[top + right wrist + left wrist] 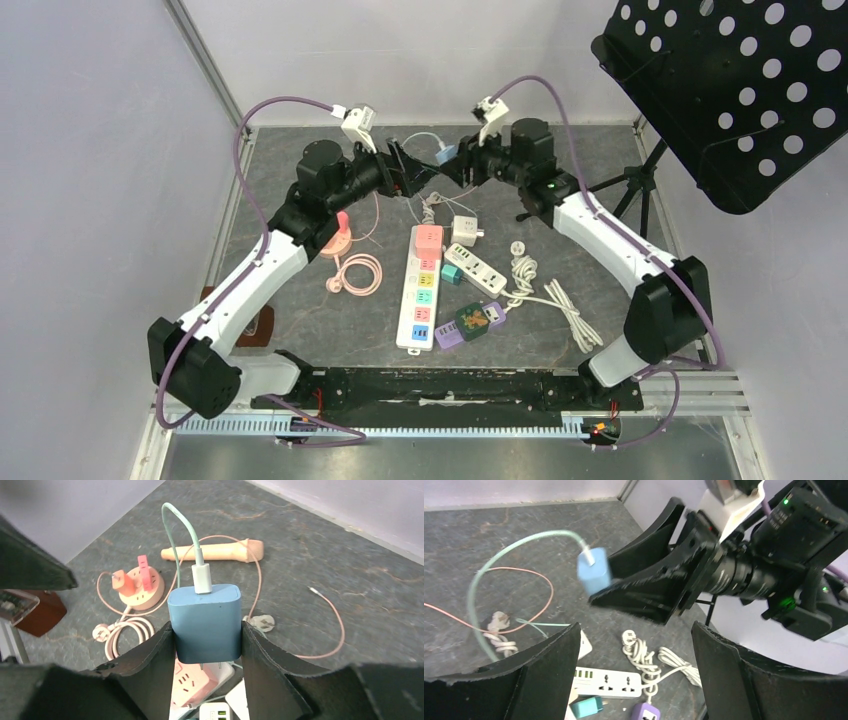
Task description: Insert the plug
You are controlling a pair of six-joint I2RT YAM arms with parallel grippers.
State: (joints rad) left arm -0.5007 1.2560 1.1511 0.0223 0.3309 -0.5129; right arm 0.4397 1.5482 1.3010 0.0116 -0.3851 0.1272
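**Right hand (207, 647) clamped on the blue charger (205, 622), tip to tip with the open left hand (636, 635) above the desk (300, 320).**

The right hand's two fingers (155, 655) press on the charger's flat sides. Its upper end stands clear of the fingertips, with a white connector and a pale green cable (172, 535) rising from it. The left hand's fingers (549, 660) stand wide apart with nothing between them. It faces the right hand from just across and is near the charger without touching it. Below both hands, on the desk, lies a long white power strip (420, 300) with coloured sockets, and a pink adapter (428, 238) sits on the end nearest the hands. A shorter white strip (475, 268) lies just beside it on the right hand's side. A round pink socket block (340, 240) sits below the left hand's arm.
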